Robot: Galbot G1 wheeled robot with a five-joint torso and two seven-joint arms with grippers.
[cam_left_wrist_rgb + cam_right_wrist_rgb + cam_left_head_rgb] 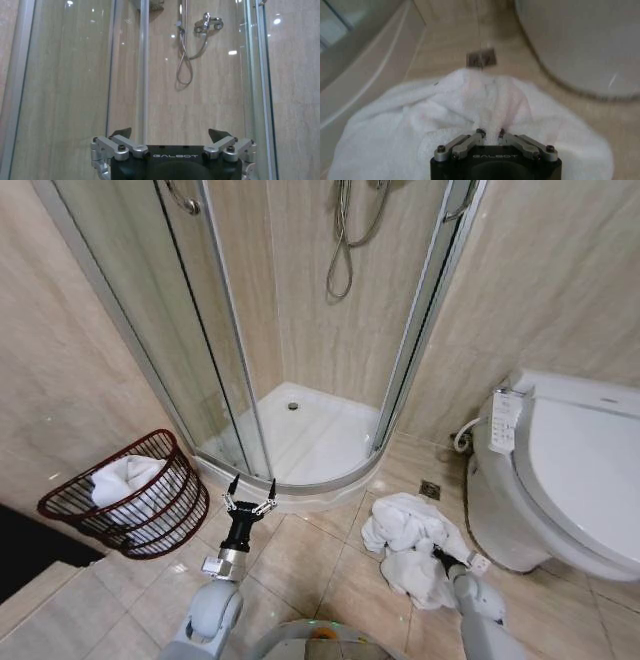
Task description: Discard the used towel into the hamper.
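Observation:
The used towel is a crumpled white heap on the tiled floor beside the toilet. My right gripper is down at the heap's near edge. In the right wrist view its fingers are pinched together into the white cloth of the towel. The hamper, a reddish-brown wire basket, stands at the left by the wall with another white towel inside. My left gripper hovers open between the hamper and the shower base, and in the left wrist view it faces the glass with nothing in it.
A curved glass shower enclosure with a raised white base fills the middle back. The toilet stands at the right, close to the towel. A floor drain lies just beyond the heap. A dark mat lies at the far left.

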